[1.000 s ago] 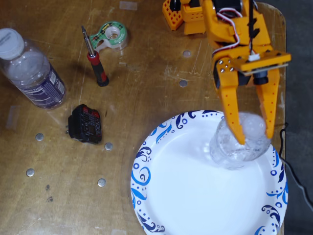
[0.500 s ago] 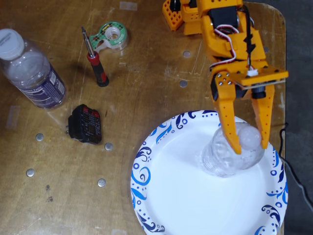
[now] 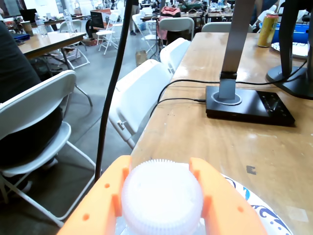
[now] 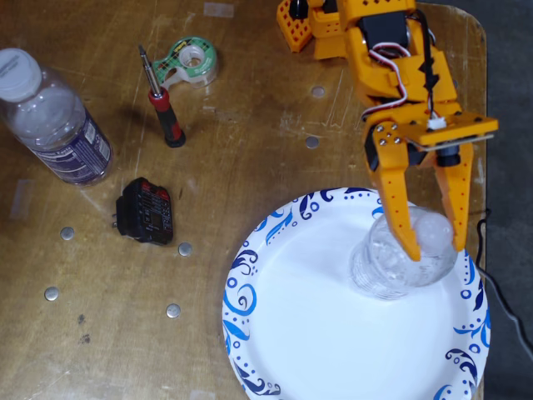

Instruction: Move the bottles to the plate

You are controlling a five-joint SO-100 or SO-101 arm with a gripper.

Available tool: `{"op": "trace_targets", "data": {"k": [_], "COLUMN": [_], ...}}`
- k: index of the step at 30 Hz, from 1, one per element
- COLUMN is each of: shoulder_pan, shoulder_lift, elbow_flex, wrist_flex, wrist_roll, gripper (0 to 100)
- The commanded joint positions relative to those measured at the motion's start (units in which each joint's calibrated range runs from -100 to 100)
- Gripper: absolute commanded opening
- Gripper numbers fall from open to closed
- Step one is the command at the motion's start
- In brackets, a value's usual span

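- On the right part of the paper plate (image 4: pixel 325 333), in the fixed view, the small bottle (image 4: pixel 391 267) stands upright with its base inside the blue-swirled rim.
- The orange gripper (image 4: pixel 435 247) hangs over it, and its fingers (image 4: pixel 398 212) sit narrow on either side of the bottle's top.
- The wrist view shows the white ribbed cap (image 3: pixel 161 198) filling the gap between the two fingers (image 3: pixel 105 200), touching both.
- Far across the wooden table (image 4: pixel 250 150), at the left edge of the fixed view, the larger bottle (image 4: pixel 54 121) with the dark blue label stands upright, well apart from the plate.
- Between them lie a red-handled screwdriver (image 4: pixel 162 104), a green tape dispenser (image 4: pixel 190 60) and a small black gadget (image 4: pixel 146 210).
- Small round metal discs (image 4: pixel 184 248) dot the tabletop.
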Motion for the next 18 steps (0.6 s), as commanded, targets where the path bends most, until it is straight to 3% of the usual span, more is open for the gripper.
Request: {"op": "trace_targets", "data": {"k": [1,18], "shoulder_pan": [-0.46,0.08], "shoulder_lift": [-0.11,-0.11], "elbow_flex": [0.53,6.75], "wrist_flex": [-2.12,-12.57], "wrist_roll": [-0.15,0.27], "gripper": [10,10]}}
